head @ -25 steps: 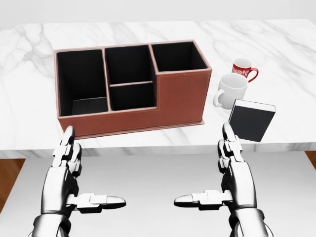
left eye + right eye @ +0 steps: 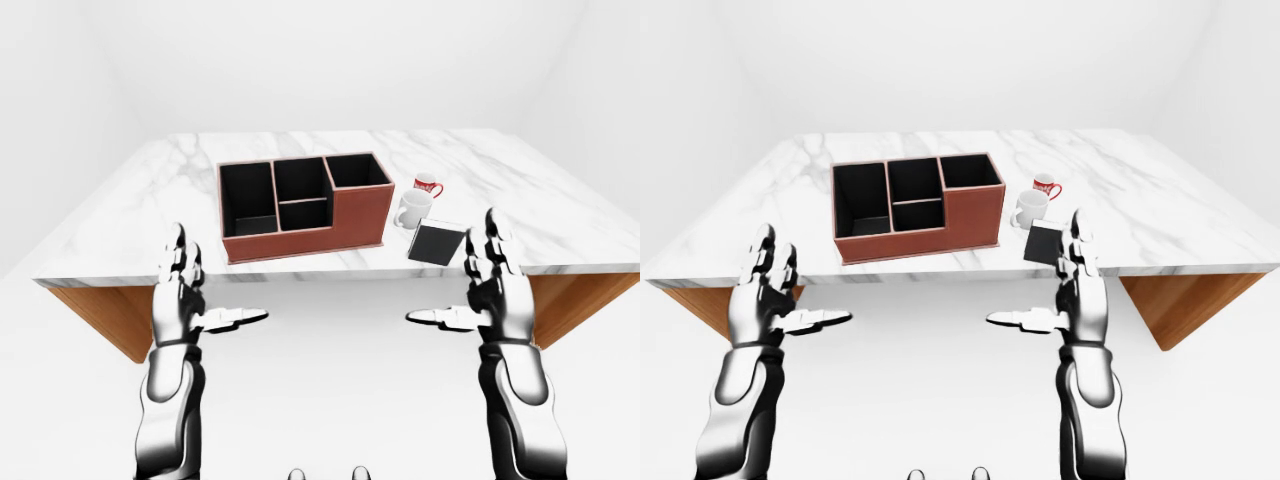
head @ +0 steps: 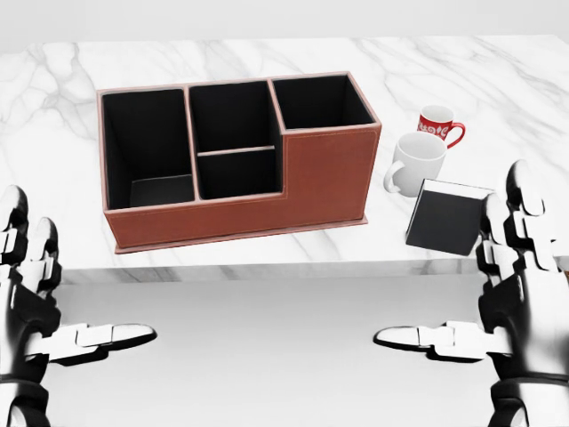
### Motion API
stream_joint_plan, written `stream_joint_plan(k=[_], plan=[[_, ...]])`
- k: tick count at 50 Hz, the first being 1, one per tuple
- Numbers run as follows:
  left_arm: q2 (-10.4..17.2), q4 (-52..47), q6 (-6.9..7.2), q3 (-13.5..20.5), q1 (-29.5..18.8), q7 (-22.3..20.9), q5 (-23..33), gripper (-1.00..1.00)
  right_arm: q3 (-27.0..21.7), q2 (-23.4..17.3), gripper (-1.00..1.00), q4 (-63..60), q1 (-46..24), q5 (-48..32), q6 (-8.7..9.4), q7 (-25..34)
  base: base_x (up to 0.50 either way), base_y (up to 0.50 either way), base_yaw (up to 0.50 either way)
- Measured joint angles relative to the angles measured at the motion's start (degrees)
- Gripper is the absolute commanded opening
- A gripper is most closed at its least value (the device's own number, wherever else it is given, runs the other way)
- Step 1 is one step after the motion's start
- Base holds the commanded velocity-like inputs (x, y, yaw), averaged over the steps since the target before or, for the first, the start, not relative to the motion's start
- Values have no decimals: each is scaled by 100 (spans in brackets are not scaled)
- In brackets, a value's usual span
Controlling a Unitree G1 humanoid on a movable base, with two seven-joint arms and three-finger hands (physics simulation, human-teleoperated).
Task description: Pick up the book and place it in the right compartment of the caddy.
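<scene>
The book (image 3: 442, 218), black-covered with white pages, lies near the table's lower edge in the head view, just below a white mug. The brown caddy (image 3: 329, 173) with black compartments stands left of it; its right compartment (image 3: 320, 98) shows nothing inside. My right hand (image 3: 462, 280) is open with fingers (image 3: 520, 222) upright at the book's right edge; I cannot tell whether they touch it. My left hand (image 3: 76, 276) is open and empty at the far left, below the caddy's left end.
A white mug (image 3: 413, 160) and a red mug (image 3: 438, 124) stand right of the caddy, above the book. The marble table (image 3: 498, 80) rests on a wooden base (image 2: 590, 295). White floor lies below the table edge.
</scene>
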Motion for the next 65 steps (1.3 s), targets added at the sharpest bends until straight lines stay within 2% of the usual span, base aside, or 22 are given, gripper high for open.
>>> stream_joint_plan(k=[8, 20, 30, 65], plan=[[88, -747, 0, 655, 22, 191, -537, 100, -452, 23, 100, -1179, 119, 150, 0, 94, 0, 0, 0], [167, -1160, 0, 1061, 50, 398, -890, 100, -741, 58, 100, -1845, 157, 179, 0, 159, 5, 0, 0], [187, -1266, 0, 1154, 56, 465, -980, 100, -837, 64, 100, -2023, 164, 218, 0, 206, 29, 0, 0], [151, -1310, 0, 1106, 73, 520, -903, 100, -820, 75, 100, -2137, 182, 172, 0, 304, 31, 0, 0]])
